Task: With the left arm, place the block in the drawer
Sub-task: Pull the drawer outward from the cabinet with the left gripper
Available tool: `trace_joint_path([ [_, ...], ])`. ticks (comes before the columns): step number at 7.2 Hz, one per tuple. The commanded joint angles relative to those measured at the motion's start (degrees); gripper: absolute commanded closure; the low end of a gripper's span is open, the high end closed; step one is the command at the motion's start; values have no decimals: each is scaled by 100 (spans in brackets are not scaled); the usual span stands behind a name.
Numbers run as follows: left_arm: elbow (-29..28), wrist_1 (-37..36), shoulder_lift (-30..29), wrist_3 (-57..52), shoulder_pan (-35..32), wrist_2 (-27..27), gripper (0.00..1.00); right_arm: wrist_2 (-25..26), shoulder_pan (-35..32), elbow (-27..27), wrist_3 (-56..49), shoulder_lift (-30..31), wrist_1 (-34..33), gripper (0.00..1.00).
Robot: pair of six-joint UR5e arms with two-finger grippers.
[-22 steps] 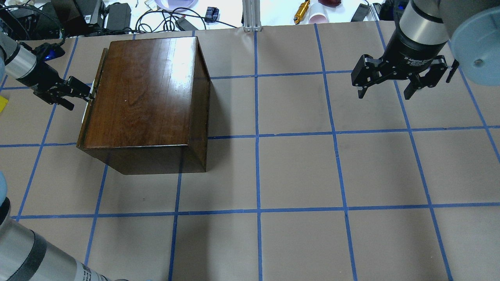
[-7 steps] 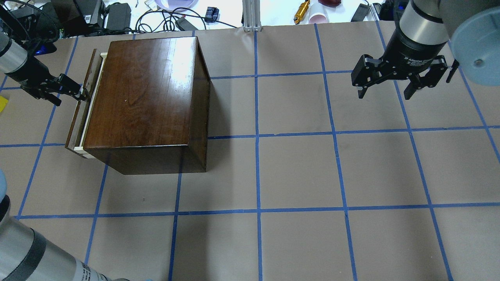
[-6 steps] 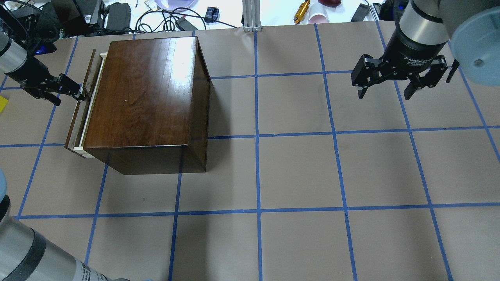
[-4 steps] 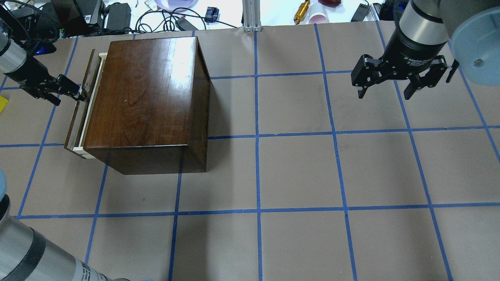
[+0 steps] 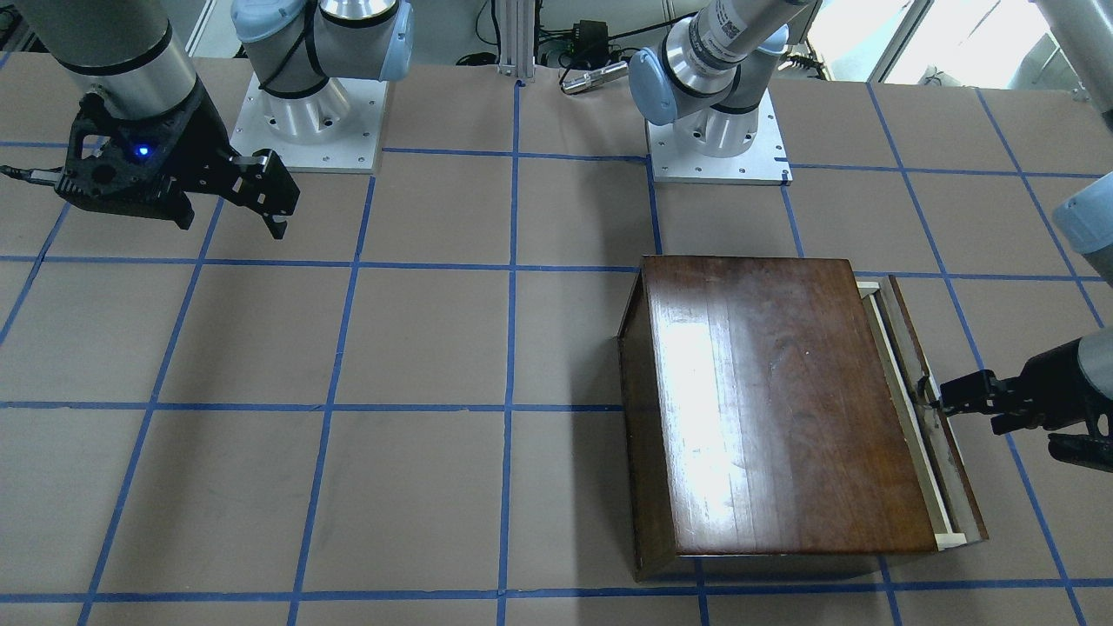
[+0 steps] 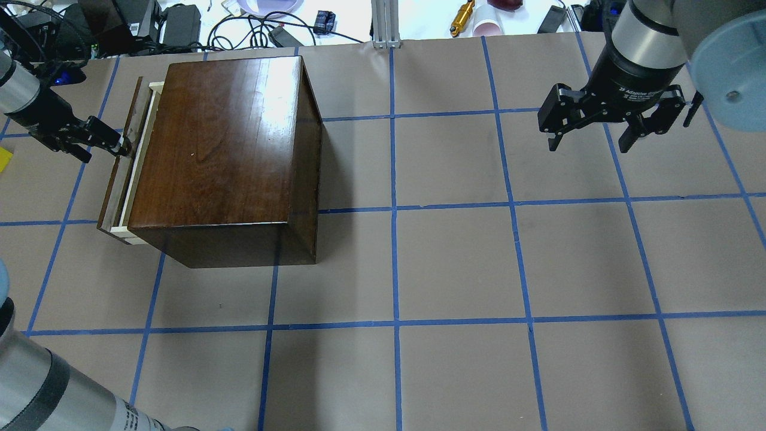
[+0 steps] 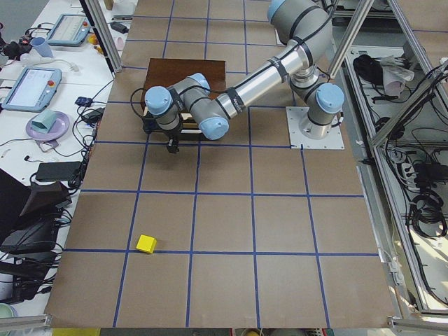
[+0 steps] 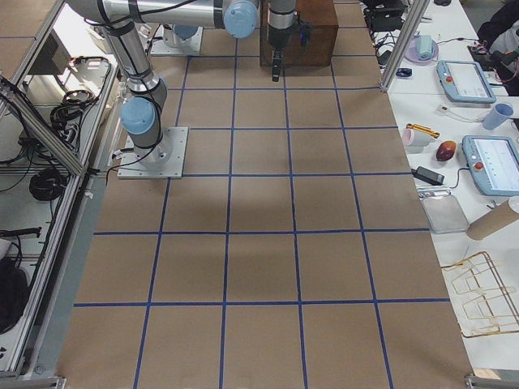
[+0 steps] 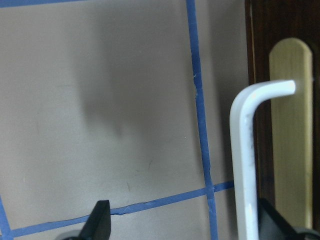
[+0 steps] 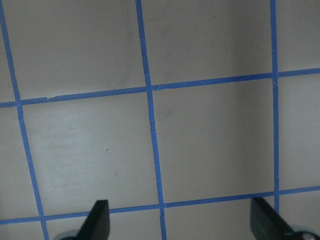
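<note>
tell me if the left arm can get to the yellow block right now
Probably yes. The block sits alone on open table on that arm's side, and the left end effector, open and empty at the drawer handle, would only need to back away first.

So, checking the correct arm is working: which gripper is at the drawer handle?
The left gripper, with the white handle between its open fingers; the right gripper hangs over the table, far from the drawer.

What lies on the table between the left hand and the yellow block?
Nothing: in the exterior left view, only bare table with blue tape lines separates the left hand from the block.
</note>
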State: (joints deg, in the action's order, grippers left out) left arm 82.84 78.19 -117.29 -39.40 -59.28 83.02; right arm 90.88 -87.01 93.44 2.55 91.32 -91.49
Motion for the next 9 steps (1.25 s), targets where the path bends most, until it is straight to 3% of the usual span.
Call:
trace_joint_path([
  [1, 30, 3, -4, -51, -4, 22, 0, 0, 0, -1, 0, 0, 0, 0],
  [9, 48, 38, -4, 11, 4, -5, 0, 0, 0, -1, 0, 0, 0, 0],
])
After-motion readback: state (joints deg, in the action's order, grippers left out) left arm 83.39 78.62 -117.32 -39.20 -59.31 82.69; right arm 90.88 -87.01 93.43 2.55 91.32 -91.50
